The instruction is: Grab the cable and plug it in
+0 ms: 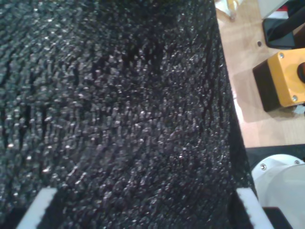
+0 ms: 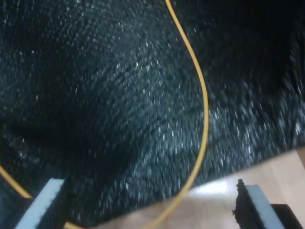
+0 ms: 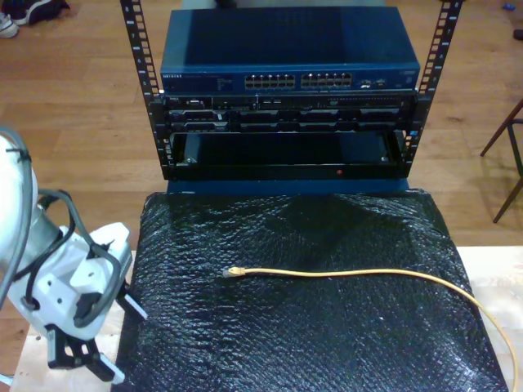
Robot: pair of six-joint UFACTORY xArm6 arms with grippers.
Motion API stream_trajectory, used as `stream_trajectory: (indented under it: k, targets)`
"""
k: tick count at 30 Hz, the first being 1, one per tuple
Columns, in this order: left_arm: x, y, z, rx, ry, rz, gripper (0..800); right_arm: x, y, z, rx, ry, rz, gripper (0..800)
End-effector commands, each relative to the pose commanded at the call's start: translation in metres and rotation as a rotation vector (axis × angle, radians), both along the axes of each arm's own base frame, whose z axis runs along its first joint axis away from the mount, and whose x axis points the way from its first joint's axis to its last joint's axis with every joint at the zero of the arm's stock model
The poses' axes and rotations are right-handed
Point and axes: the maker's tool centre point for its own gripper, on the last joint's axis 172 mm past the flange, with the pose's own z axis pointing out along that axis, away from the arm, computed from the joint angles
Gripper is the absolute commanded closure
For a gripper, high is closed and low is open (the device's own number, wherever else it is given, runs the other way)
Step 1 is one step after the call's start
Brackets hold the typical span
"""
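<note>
A black bubbled mat (image 3: 294, 310) covers the table in front of a metal rack (image 3: 286, 90), which holds a blue network switch (image 3: 290, 57) with rows of ports along its front. The cable (image 3: 359, 275), thin and yellow-orange, lies across the mat; its clear plug (image 3: 234, 271) rests near the mat's middle, and the cord runs toward the exterior view's right and curves off the mat's edge. A white arm (image 3: 73, 286) stands at the exterior view's lower left, beside the mat. My first gripper (image 1: 143, 210) hangs over bare mat, jaws spread wide and empty, with a yellow button box (image 1: 281, 78) on the wooden surface nearby. My second gripper (image 2: 152, 205) hovers above the mat's edge, jaws likewise apart, the cable (image 2: 202, 95) passing between them untouched.
</note>
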Motion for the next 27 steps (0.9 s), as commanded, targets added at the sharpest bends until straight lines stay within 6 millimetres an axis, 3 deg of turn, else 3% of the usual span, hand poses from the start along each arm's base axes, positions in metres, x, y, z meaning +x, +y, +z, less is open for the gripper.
stream_trajectory:
  k: [5,11,19,27]
  targets:
    - [0.001,0.000,-0.002,-0.002,0.008,0.002,0,0.006,0.039,-0.012,-0.028,0.017,0.042,4]
    - [0.003,0.002,-0.006,0.001,0.013,0.011,0,0.014,0.070,-0.023,-0.136,0.016,0.088,3]
    - [0.008,0.005,-0.013,0.008,0.006,0.027,0,0.016,0.133,-0.031,-0.219,0.009,0.136,3]
    - [0.014,0.009,-0.012,0.023,0.010,0.064,0,0.021,0.167,-0.071,-0.431,0.001,0.220,4]
